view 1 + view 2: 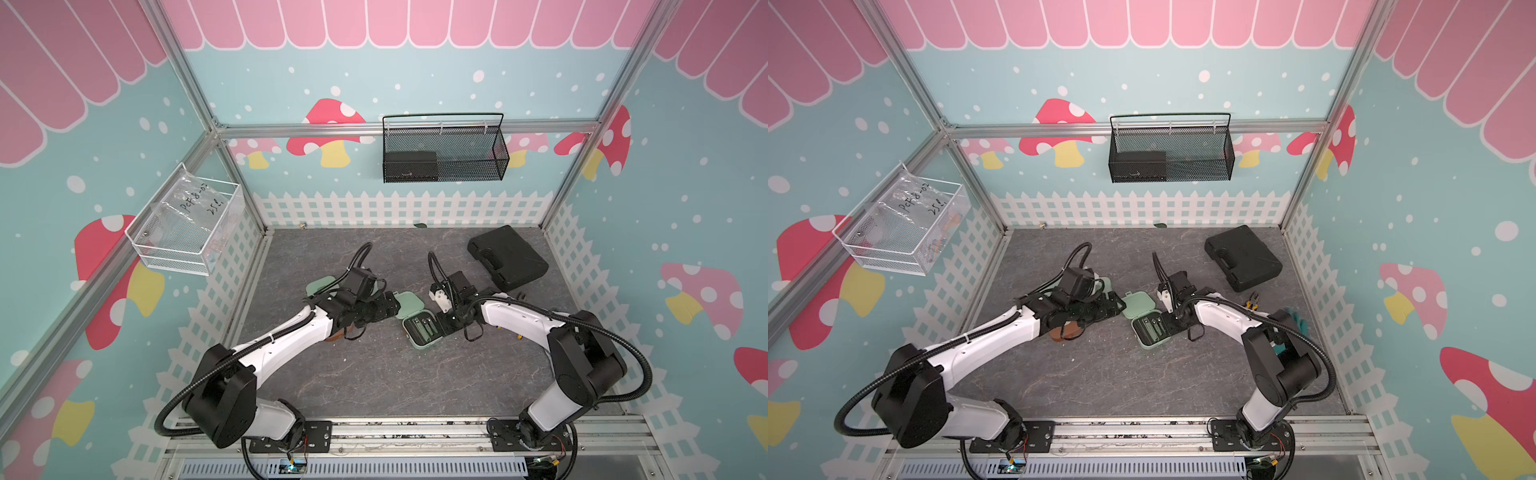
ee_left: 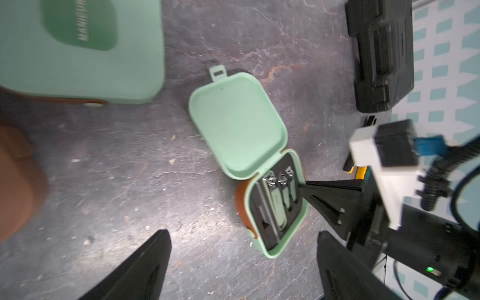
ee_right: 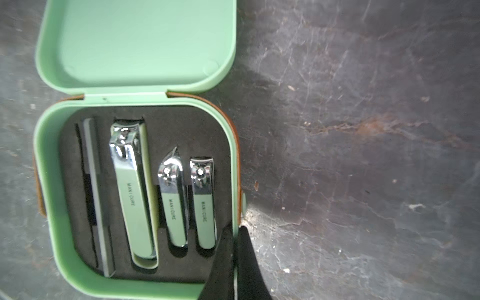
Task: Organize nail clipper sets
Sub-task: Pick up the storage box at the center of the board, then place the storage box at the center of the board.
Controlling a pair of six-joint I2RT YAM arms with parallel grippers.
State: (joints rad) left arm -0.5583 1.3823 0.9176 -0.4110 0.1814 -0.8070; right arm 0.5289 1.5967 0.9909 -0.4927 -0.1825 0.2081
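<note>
Now: right gripper (image 3: 235, 230) is pinched on the side wall of the open mint-green rounded-square hinged case (image 1: 420, 329); left gripper (image 2: 242, 232) is spread wide, holding nothing.
Case sits mid-table on the grey stone-pattern tabletop (image 1: 374, 374), between the two grippers, lid swung back. One right finger is inside the rim, one outside. Black foam insert (image 3: 181, 130) holds three chrome-and-green metal nail clippers (image 3: 132, 192) and a slim grey file (image 3: 98, 197). Closed mint-green case (image 2: 78, 52) and brown rounded case (image 1: 1065, 331) lie by the left arm.
</note>
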